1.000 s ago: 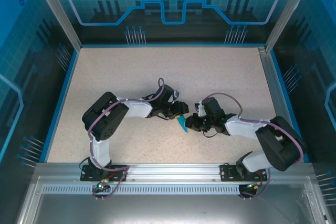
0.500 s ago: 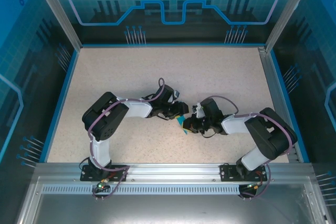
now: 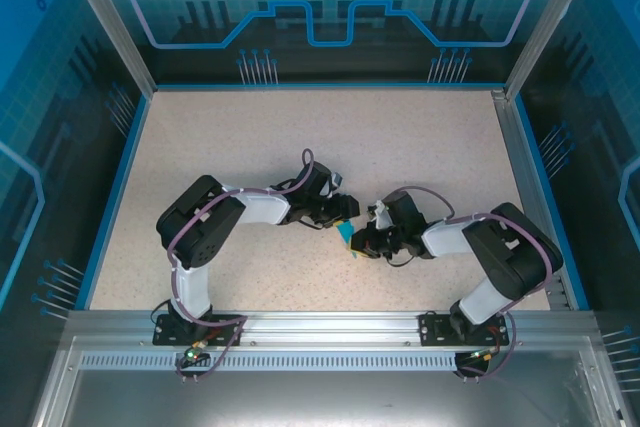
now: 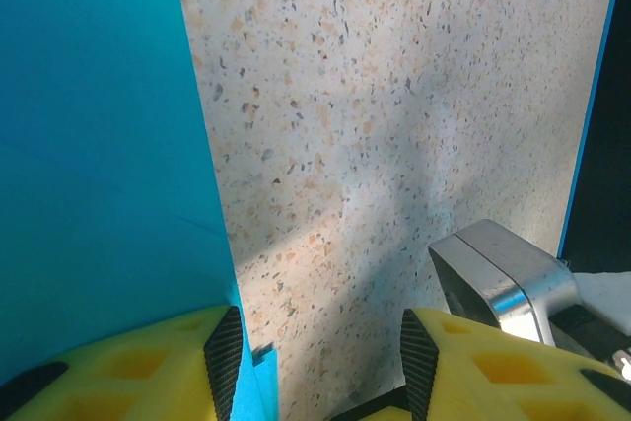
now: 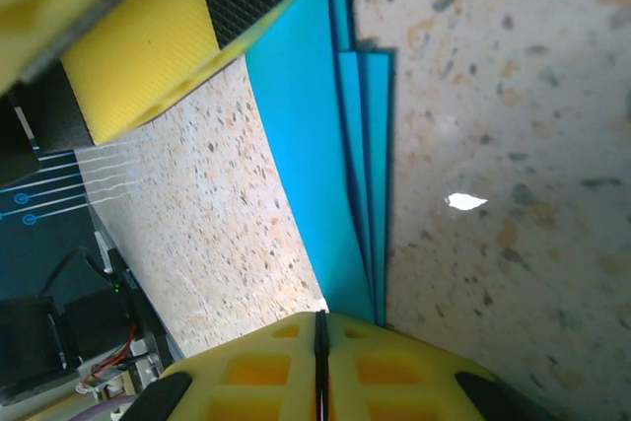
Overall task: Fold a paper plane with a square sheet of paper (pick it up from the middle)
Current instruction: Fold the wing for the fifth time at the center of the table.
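Observation:
The paper plane [image 3: 345, 234] is a folded cyan-blue piece standing on edge between my two grippers at the table's middle. Its stacked layers [image 5: 315, 145] run straight into the tips of my right gripper [image 5: 320, 327], whose jaws are shut on its near end. In the top view the right gripper [image 3: 359, 240] sits just right of the paper. My left gripper [image 4: 315, 342] is open with bare table between its fingers. The paper's broad face [image 4: 99, 145] lies against the outer side of its left finger [image 4: 148, 362], with a small corner poking just inside the pad. The left gripper [image 3: 338, 215] reaches in from the left.
Speckled beige table [image 3: 300, 137] with a blue rim and dark, blue-patterned walls at the back and sides. A grey metal block [image 4: 503, 273] of the other arm sits close to my left gripper's right finger. The left gripper's yellow finger [image 5: 187, 17] presses near the paper's top.
The right arm's elbow has swung inward and forward, and its gripper has moved slightly down and back toward its base. The paper shows narrower from above. The left arm has stayed still.

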Available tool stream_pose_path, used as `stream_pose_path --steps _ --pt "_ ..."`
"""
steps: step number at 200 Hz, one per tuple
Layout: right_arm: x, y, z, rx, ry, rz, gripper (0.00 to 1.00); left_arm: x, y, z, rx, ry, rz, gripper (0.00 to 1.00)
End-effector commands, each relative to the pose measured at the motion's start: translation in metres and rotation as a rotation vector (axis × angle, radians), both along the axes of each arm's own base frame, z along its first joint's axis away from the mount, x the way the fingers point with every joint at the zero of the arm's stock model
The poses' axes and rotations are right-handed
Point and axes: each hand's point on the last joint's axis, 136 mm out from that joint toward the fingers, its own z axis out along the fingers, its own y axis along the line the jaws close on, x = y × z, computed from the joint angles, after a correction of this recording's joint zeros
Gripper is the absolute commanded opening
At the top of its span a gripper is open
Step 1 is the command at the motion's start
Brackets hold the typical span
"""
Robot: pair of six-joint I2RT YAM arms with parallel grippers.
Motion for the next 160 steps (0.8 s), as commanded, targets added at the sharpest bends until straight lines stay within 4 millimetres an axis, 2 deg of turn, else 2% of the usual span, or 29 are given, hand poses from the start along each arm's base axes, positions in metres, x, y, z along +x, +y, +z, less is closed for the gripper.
stream_pose_path --steps 1,49,100,160 --pt "-0.044 -0.031 -0.037 -0.169 0.178 0.027 0.09 -0.012 0.007 -0.014 0.046 0.056 -0.017 0.5" --pt "-0.059 -0.043 -0.044 -0.293 0.205 0.07 0.08 -0.012 0.006 -0.015 0.049 0.059 -0.019 0.5" --pt "-0.064 -0.031 -0.032 -0.231 0.195 0.114 0.09 -0.011 0.005 -0.018 0.055 0.069 -0.016 0.5" --pt "-0.07 -0.029 -0.028 -0.222 0.206 0.133 0.11 -0.014 0.008 -0.027 0.08 0.097 -0.013 0.47"
